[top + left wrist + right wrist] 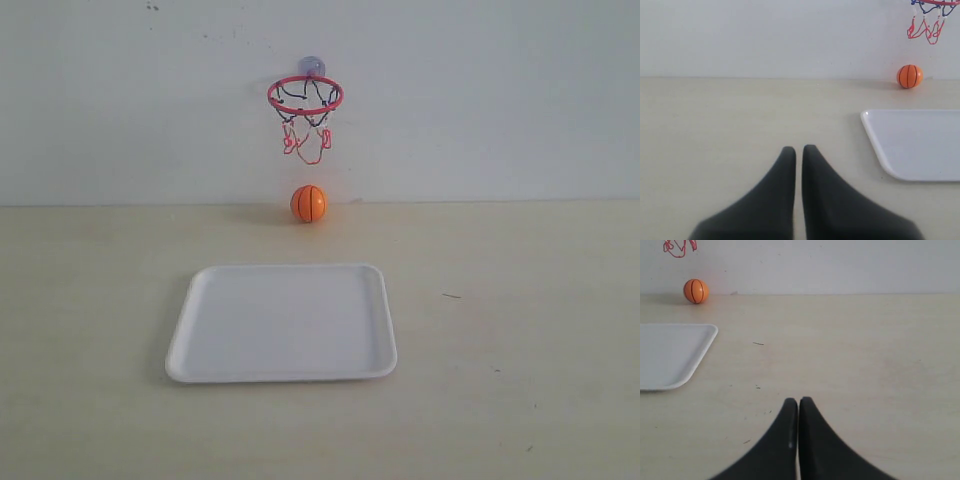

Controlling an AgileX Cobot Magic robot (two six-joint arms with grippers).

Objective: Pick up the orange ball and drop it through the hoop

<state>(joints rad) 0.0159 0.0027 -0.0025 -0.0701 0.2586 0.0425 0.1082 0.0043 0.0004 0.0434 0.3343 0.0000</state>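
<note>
The pale wooden table (pixel 520 400) fills the lower part of the exterior view and meets a plain white wall (pixel 500 100) at its far edge. A white tray (pixel 283 322) lies flat near the middle of the table with nothing on it. From the tray's centre, the hoop (pixel 305 111) is at 12 o'clock, mounted on the wall with its net hanging loose. The orange ball (pixel 308 203) sits on the table at 12 o'clock from the tray, apart from its far rim, close to the wall and directly under the net. The left gripper (pixel 798 150) hangs over bare table, its fingers drawn together with only a thin slit between them. The right gripper (pixel 798 401) has its fingers pressed together, gripping nothing.
</note>
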